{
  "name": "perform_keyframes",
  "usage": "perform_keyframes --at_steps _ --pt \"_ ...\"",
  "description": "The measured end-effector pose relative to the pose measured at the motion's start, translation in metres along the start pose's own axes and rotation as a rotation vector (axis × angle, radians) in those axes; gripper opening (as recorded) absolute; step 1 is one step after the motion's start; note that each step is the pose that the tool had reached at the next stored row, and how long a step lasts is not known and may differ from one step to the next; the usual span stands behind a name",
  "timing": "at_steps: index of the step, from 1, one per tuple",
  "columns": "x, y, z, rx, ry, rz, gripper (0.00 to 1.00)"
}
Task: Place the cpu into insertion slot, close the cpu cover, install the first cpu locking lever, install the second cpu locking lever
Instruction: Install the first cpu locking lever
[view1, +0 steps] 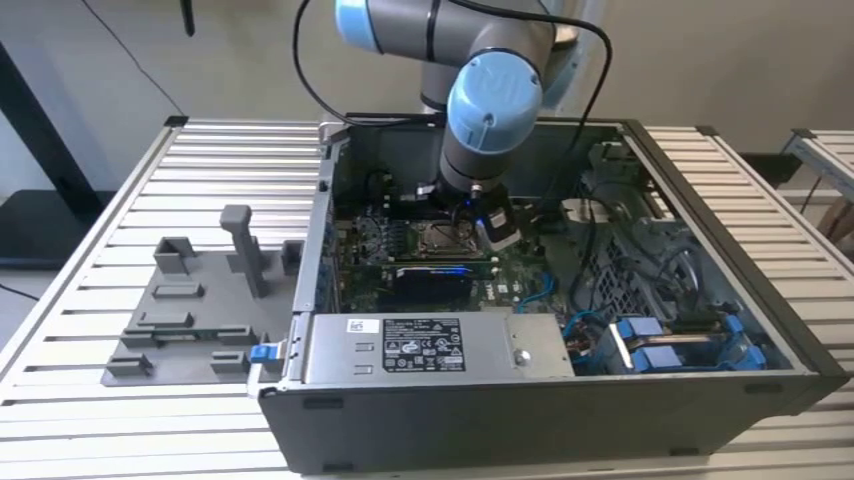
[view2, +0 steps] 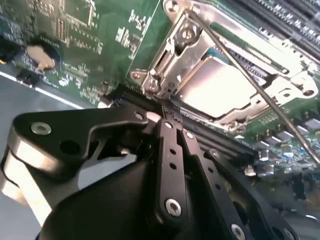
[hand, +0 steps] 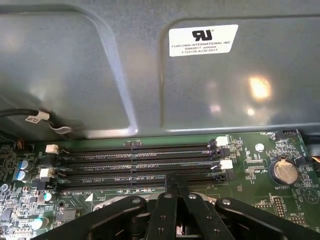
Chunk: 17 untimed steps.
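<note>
The cpu (view2: 215, 92) lies flat in the insertion slot (view2: 235, 117), its silver top showing through the window of the cpu cover (view2: 187, 47), which is folded down over it. A thin metal locking lever (view2: 260, 95) runs diagonally across the cover's side. My gripper (view2: 162, 114) is shut, with its narrow fingertips together at the socket's corner by the hinge bracket (view2: 150, 82). In the exterior view the gripper (view1: 483, 225) hangs inside the case right beside the socket (view1: 438, 238). In the first wrist view the fingertips (hand: 175, 182) point toward the memory slots.
Long black memory slots (hand: 140, 162) and a coin battery (hand: 282, 170) lie on the green board below the grey case wall (hand: 150, 75). The power supply (view1: 441, 345) and blue cables (view1: 667, 340) crowd the case. A grey fixture (view1: 187, 300) stands on the slatted table.
</note>
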<state>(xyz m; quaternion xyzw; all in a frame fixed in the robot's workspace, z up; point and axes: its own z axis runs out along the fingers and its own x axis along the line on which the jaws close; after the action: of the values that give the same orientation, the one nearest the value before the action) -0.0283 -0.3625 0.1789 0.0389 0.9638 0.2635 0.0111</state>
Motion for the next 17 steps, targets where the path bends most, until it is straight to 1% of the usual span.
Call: perform_keyframes --at_steps 1,2,3,5,7,11,13,15,17 --pt "-0.0001 0.0002 0.0006 -0.0099 0.0001 0.0 0.11" --pt "0.0 0.0001 0.0004 -0.0161 0.0007 0.001 0.11" --pt "0.0001 0.0002 -0.0003 -0.0211 0.0014 0.001 0.11" --pt "0.0001 0.0018 -0.0031 -0.0273 0.0018 0.001 0.11" --pt "0.0001 0.0043 -0.0074 -0.0306 0.002 0.002 0.11" --pt "0.0003 0.0107 -0.0183 -0.0361 0.0025 0.002 0.11" --pt "0.0002 0.0135 -0.0231 -0.0364 0.0028 0.002 0.11" --pt "-0.0004 0.0152 -0.0257 -0.0362 0.0043 0.003 0.11" --pt "-0.0003 0.017 -0.0288 -0.0333 0.0042 0.003 0.11"
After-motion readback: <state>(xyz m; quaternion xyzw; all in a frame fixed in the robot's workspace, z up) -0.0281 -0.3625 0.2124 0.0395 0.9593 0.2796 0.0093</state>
